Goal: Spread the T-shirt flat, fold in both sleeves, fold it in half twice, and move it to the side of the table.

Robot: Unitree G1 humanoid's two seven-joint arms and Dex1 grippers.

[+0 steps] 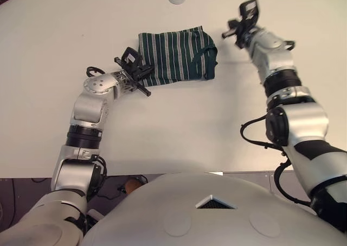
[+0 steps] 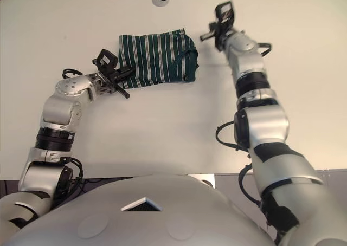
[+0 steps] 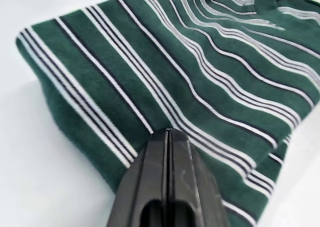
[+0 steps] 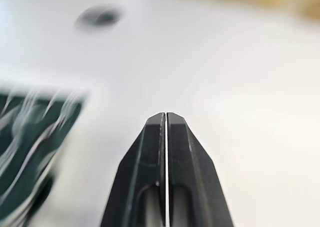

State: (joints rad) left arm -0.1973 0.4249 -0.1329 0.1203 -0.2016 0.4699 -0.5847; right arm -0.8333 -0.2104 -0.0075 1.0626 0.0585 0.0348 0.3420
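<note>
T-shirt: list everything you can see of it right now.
The T-shirt is dark green knit cloth with thin white and dark stripes, folded into a compact, roughly rectangular stack of layers. It lies flat on the white table, toward the far middle. Its right end looks rounded and thicker. The left gripper, shut, has its tip on the fabric at the near left corner, with no cloth visible between the fingers. The right gripper, also shut, is off to the shirt's right, apart from it.
</note>
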